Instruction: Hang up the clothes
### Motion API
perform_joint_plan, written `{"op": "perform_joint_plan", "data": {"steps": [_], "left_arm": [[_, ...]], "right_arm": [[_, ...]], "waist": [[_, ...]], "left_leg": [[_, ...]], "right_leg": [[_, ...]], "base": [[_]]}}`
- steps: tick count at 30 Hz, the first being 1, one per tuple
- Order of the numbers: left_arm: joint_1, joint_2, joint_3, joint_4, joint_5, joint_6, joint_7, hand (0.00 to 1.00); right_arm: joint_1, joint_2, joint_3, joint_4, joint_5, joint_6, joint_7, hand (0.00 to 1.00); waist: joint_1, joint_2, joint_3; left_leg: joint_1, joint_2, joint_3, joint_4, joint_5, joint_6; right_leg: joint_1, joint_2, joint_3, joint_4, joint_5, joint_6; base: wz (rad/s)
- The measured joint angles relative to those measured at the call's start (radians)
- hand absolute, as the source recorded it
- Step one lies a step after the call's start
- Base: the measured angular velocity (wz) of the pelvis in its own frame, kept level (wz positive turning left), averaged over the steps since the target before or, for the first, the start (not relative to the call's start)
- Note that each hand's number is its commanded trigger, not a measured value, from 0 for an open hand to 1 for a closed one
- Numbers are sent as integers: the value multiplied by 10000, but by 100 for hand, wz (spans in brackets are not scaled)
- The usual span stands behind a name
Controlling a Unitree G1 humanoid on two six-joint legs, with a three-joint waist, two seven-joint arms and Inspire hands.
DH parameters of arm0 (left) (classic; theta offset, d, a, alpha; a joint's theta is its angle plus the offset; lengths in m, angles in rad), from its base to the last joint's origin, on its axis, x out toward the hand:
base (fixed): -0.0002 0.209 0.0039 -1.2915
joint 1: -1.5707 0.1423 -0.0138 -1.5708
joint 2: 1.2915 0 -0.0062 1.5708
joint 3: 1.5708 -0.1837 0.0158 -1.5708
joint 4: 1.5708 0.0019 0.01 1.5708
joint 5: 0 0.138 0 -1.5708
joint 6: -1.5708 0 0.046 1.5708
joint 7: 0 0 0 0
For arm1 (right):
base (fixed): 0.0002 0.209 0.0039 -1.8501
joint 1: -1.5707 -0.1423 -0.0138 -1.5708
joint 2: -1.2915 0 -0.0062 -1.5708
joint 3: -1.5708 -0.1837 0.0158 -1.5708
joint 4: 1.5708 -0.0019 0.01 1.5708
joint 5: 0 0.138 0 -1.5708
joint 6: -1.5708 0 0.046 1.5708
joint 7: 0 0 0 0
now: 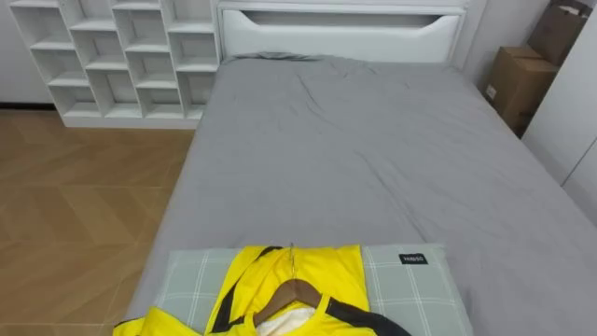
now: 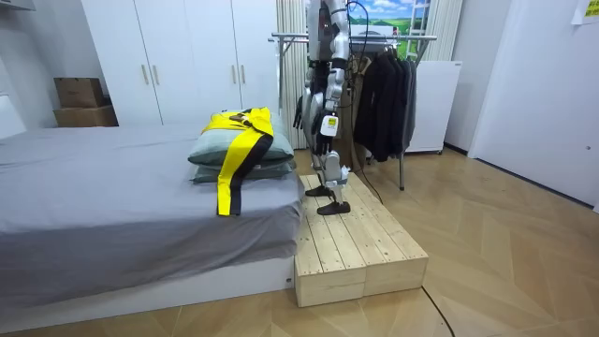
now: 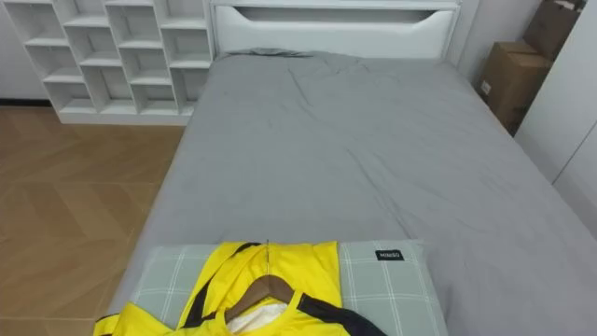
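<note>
- Yellow jacket (image 1: 322, 280) – with dark stripes, it lies on a pale green checked pillow (image 1: 415, 285) at the foot of the bed. No hand is on it.
- Wooden hanger (image 1: 283, 296) – it sits inside the jacket's neck opening, with its metal hook pointing up the bed towards the headboard.
- In the room view one yellow and dark sleeve trails off the pillow, down onto the grey cover near the bed's end.
- The pillow rests on top of a second one, as the room view shows.
- Bed (image 1: 373, 149) – grey cover, lightly creased, with a white headboard (image 1: 340, 33) at the far end.
- Robot – it stands upright on a low wooden platform (image 2: 360, 248) that butts against the foot of the bed.
- Left hand (image 2: 326, 133) – it hangs by the robot's side; whether the fingers are straight or curled cannot be told.
- Right hand (image 2: 300, 113) – it is low on the far side of the body, finger state likewise not readable.
- Clothes rail (image 2: 374, 37) – it is behind the robot, with dark clothes (image 2: 386, 103) hanging from it.
- White shelf unit (image 1: 121, 56) to the left of the headboard; cardboard boxes (image 1: 518, 84) to the right.
</note>
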Motion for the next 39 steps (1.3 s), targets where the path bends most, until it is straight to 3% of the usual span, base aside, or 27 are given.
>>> {"op": "perform_joint_plan", "data": {"steps": [27,30,32,35,39], "left_arm": [[5,-28,154,13,167,-60,153,0],[55,-123,455,10,-39,-55,177,0],[121,-220,717,-47,-83,-55,264,0],[185,-243,901,-188,-48,-111,751,0],[137,-266,1998,-894,1066,-143,1879,0]], "right_arm": [[-88,-3,3,83,-463,-112,-5,0],[-76,20,-97,93,-473,-105,-16,0],[-36,41,-231,86,-475,-93,-34,0],[-97,60,-318,73,-594,-100,-41,0],[53,-4,-591,32,-619,-128,-108,0]], "waist": [[44,-39,18],[59,-30,4],[58,-72,50],[79,-64,30],[333,-29,2]], "left_leg": [[7,-6,-20,7,-1,0],[49,7,-21,14,-1,0],[163,9,-32,-34,-1,0],[142,14,-89,-69,-31,-23],[174,17,-83,10,-24,-45]], "right_leg": [[21,-1,-13,-6,0,0],[57,-2,-7,-5,0,0],[164,-3,-10,-5,-17,-10],[158,-2,-13,-2,-56,-25],[196,20,-63,7,-63,-42]], "base": [[0],[0],[2],[0],[2]]}}
